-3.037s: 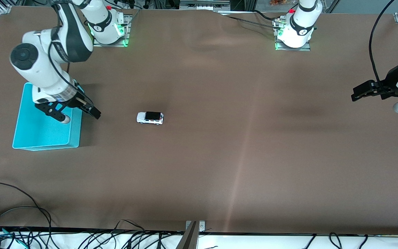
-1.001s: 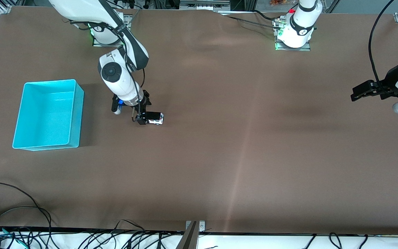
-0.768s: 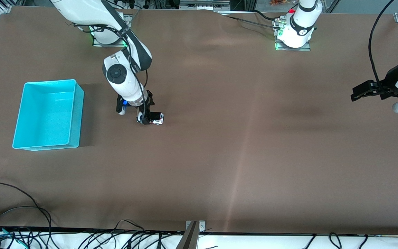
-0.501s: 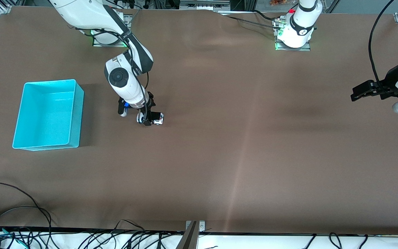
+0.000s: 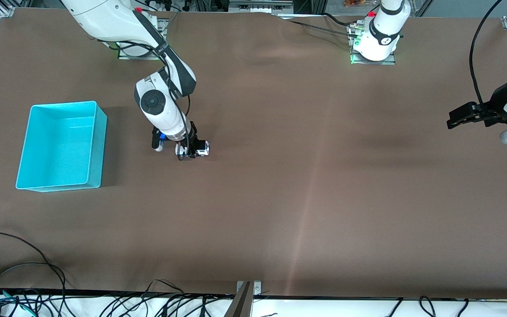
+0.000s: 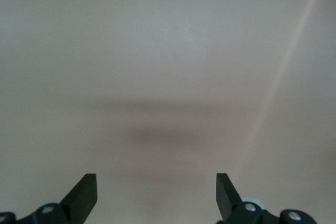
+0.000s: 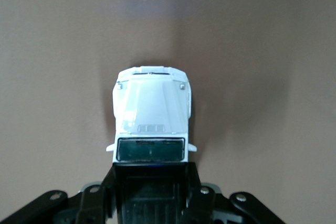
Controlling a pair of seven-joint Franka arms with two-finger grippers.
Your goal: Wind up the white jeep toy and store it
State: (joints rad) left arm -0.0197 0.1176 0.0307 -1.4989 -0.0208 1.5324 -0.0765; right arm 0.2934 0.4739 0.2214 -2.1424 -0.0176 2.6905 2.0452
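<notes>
Right end effector point(image 5: 190, 149) down at the table point(image 5: 280, 198), clenched on the jeep point(image 5: 198, 151) by its black roof; white hood juts out past the fingertips. Jeep sits at 3 o'clock of the bin point(image 5: 60, 145), well apart. Left end effector point(image 6: 156, 195) waits, released, over bare table.

No legible text, labels, brands or numbers anywhere; markings on arm links too small to read.
</notes>
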